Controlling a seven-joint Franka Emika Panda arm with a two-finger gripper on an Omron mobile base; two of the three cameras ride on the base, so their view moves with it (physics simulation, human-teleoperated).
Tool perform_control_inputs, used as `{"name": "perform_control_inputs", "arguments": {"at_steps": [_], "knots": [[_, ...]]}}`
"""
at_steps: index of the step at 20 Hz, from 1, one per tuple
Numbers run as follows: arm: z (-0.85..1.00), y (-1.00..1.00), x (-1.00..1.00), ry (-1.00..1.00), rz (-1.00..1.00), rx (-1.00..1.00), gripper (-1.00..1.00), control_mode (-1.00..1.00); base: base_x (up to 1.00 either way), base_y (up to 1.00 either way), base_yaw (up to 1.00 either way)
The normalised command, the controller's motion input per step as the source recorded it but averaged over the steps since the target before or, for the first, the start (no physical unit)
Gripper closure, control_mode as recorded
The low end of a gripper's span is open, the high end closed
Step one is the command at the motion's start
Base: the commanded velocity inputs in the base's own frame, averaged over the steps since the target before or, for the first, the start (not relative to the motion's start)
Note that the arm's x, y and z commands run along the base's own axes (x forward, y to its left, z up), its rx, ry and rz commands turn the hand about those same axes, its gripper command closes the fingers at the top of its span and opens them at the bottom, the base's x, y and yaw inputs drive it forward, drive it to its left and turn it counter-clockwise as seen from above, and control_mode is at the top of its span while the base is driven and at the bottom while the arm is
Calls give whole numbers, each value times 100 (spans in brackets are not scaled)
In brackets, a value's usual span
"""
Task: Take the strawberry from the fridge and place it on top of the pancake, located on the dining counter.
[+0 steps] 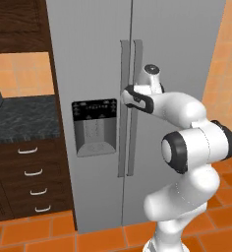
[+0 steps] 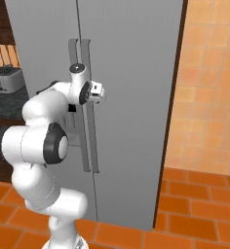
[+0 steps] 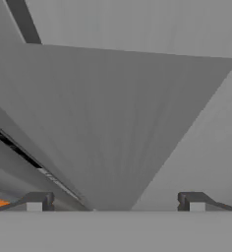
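Note:
The grey fridge (image 1: 88,49) (image 2: 131,73) stands straight ahead with both doors shut. Its two long vertical handles (image 1: 123,147) (image 2: 90,146) run down the middle seam, and a black dispenser panel (image 1: 93,125) sits on the left door. My gripper (image 3: 115,204) is open, fingertips (image 3: 35,202) wide apart, pressed close against the grey handle and door. In both base views my hand (image 2: 93,91) (image 1: 137,96) is at the handles at about mid-height. The strawberry is hidden behind the shut doors. The pancake and the dining counter are out of view.
A dark-topped wall counter (image 1: 19,118) with drawers (image 1: 34,172) adjoins the fridge on the left, and a toaster (image 2: 4,78) stands on it. A beige tiled wall (image 2: 209,97) rises to the right. Orange floor tiles (image 2: 195,209) lie below.

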Motion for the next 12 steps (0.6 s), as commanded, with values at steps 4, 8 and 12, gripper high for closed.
{"name": "perform_control_inputs", "arguments": {"at_steps": [4,8,12], "knots": [[-4,0,19,-18,0,2,-100,-100,0,0,0],[0,0,23,-6,0,0,-100,-100,0,0,0],[-1,0,35,-2,0,1,-100,-100,0,0,0]]}}
